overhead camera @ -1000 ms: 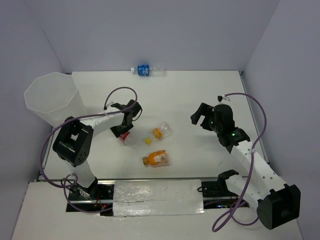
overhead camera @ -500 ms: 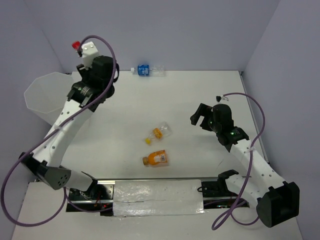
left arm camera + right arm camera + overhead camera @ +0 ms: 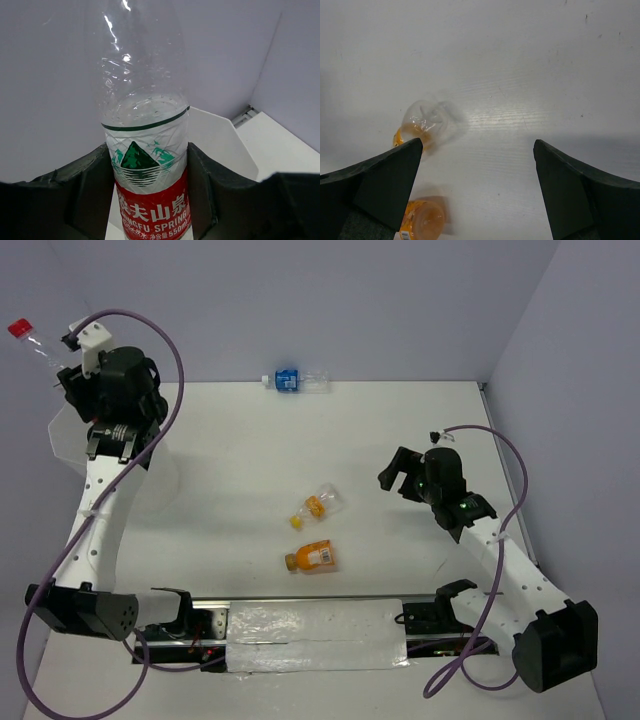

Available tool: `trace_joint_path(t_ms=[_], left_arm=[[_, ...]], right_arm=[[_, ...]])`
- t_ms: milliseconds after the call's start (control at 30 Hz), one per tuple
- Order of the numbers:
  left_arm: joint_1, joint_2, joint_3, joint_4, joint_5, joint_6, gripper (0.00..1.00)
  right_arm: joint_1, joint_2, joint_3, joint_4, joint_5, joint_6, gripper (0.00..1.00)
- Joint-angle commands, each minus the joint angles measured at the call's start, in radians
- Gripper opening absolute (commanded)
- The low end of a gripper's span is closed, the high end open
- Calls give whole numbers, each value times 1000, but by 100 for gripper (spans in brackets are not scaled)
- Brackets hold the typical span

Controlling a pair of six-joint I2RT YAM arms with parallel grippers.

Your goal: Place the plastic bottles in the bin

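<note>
My left gripper (image 3: 68, 372) is raised high at the far left and shut on the red-capped bottle (image 3: 32, 342); its red/green label fills the left wrist view (image 3: 147, 170) between my fingers (image 3: 90, 195). The translucent white bin (image 3: 62, 437) stands below and behind it, partly hidden by the arm; its rim also shows in the left wrist view (image 3: 220, 145). Two orange juice bottles (image 3: 318, 506) (image 3: 312, 557) lie mid-table. The blue-labelled bottle (image 3: 293, 380) lies at the back wall. My right gripper (image 3: 400, 472) is open and empty, right of the orange bottles (image 3: 422, 122) (image 3: 422, 220). The white-capped bottle is the blue-labelled one.
Walls close the table at the back and on both sides. A transparent sheet (image 3: 315, 630) lies along the near edge between the arm bases. Purple cables (image 3: 150, 325) loop from both arms.
My left arm has lifted the red-capped bottle off the table beside the orange bottles, swung it to the far left and raised it over the bin. The right arm has hardly moved.
</note>
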Motion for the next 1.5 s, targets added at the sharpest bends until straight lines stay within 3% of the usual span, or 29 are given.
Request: trace_joint_path(t_ms=[0, 133, 333, 400, 467, 667, 733, 867, 967, 1000, 1033, 1133, 1300, 1467], left_arm=[[44, -23, -4, 65, -4, -18, 62], [91, 2, -14, 42, -4, -87, 63], [122, -6, -175, 111, -6, -189, 69], [150, -15, -229, 105, 2, -232, 75], [151, -7, -251, 71, 11, -246, 100], [130, 43, -94, -110, 48, -279, 100], [64, 34, -45, -140, 48, -250, 100], [-209, 52, -33, -61, -24, -53, 99], [-373, 155, 42, -220, -14, -92, 99], [-407, 184, 68, -287, 12, -170, 99], [-462, 247, 116, -414, 66, -260, 100], [-548, 331, 130, -501, 228, -331, 99], [-680, 433, 93, -464, 480, -364, 98], [-712, 508, 72, -401, 785, -327, 100]], right_arm=[[4, 16, 26, 35, -22, 11, 100], [4, 14, 18, 37, -17, 8, 100], [4, 19, 9, 43, -19, 11, 100], [4, 22, 9, 43, -19, 12, 100], [4, 22, 10, 40, -16, 9, 100], [4, 31, 20, 35, -14, 5, 100], [3, 36, 18, 43, -16, 12, 100], [3, 36, 13, 50, -8, 28, 100], [4, 22, 12, 46, 7, 29, 100], [3, 18, 15, 37, 16, 29, 99], [4, 7, 18, 20, 24, 23, 100], [4, -33, 23, -11, 81, 21, 100], [1, -145, 6, -55, 212, 20, 100], [-2, -226, -2, -98, 265, 3, 100]])
